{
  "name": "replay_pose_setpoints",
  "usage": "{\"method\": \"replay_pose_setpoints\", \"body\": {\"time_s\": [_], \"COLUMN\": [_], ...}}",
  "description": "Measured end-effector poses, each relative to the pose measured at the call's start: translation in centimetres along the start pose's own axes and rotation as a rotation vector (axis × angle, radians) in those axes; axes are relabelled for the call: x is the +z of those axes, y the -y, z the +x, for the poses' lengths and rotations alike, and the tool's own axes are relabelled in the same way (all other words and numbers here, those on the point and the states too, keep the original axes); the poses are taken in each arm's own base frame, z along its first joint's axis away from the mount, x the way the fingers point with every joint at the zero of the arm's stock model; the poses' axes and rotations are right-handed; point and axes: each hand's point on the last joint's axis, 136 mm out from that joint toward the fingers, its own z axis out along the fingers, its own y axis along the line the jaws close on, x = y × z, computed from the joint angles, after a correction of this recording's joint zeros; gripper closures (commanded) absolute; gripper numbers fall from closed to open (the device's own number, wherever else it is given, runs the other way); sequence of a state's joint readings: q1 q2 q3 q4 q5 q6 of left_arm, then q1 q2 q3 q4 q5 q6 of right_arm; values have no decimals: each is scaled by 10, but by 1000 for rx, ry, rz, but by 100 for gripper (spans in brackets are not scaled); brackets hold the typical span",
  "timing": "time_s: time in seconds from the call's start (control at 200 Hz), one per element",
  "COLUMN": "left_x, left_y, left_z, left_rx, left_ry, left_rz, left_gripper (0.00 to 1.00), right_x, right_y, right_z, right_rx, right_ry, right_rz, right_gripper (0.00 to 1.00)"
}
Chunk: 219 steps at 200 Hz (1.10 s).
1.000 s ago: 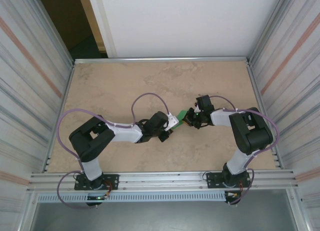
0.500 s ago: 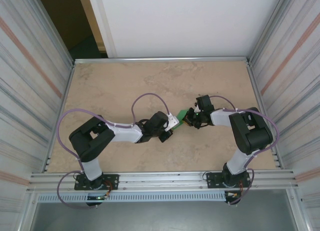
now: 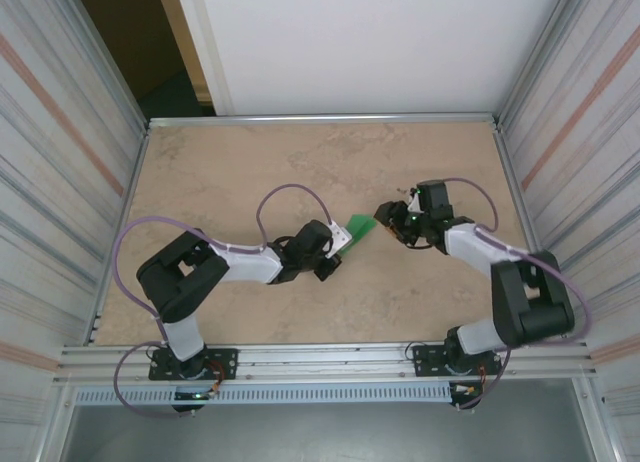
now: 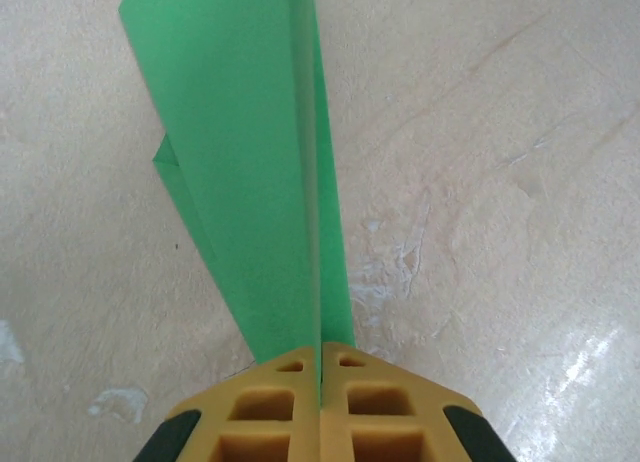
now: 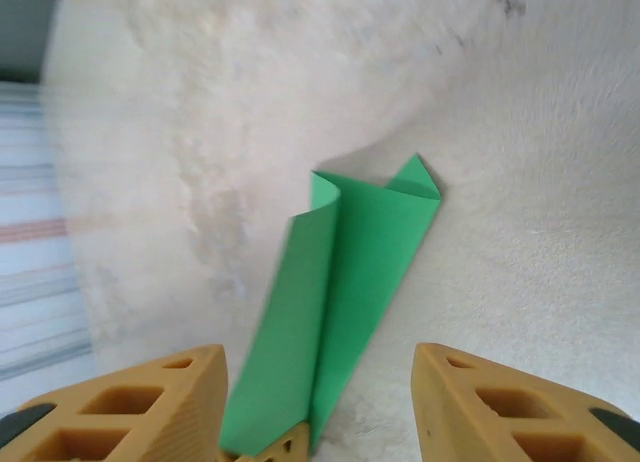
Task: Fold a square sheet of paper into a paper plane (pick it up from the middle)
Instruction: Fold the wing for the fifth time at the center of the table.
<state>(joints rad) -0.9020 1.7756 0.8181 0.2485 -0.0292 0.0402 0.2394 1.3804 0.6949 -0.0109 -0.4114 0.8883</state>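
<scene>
Fig. | green paper (image 4: 250, 162): I see a narrow lengthwise fold, layered, far corner curled | location: mid-table (image 3: 250, 172), between arms | left gripper (image 4: 320, 357): clamped on its near end | right gripper (image 5: 318, 360): fingers spread apart, nothing between them

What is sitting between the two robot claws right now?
The folded green paper, pinched by the left gripper; the top view shows it pointing toward the open right gripper.

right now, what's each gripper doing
left gripper: closed on the green paper
right gripper: open, holding nothing
</scene>
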Motion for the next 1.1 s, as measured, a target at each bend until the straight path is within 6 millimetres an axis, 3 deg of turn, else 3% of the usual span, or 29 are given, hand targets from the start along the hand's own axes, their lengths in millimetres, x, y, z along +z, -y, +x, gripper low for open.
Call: {"method": "replay_pose_setpoints", "body": {"time_s": [0.145, 0.371, 0.872, 1.097], "left_x": [0, 9, 17, 20], "left_y": [1, 14, 27, 33], "left_z": [0, -4, -11, -14], "left_rx": [-2, 7, 13, 25], "left_ry": [-7, -20, -62, -119], "left_rz": [-37, -51, -2, 38], "left_gripper": [100, 100, 100, 100], "right_x": [-27, -33, -35, -40], "right_y": [15, 48, 56, 68], "right_z": [-6, 2, 3, 5], "right_rx": [-8, 13, 19, 33], "right_ry": [86, 79, 79, 102], "right_rz": [50, 174, 208, 235], "right_gripper": [44, 43, 42, 45]}}
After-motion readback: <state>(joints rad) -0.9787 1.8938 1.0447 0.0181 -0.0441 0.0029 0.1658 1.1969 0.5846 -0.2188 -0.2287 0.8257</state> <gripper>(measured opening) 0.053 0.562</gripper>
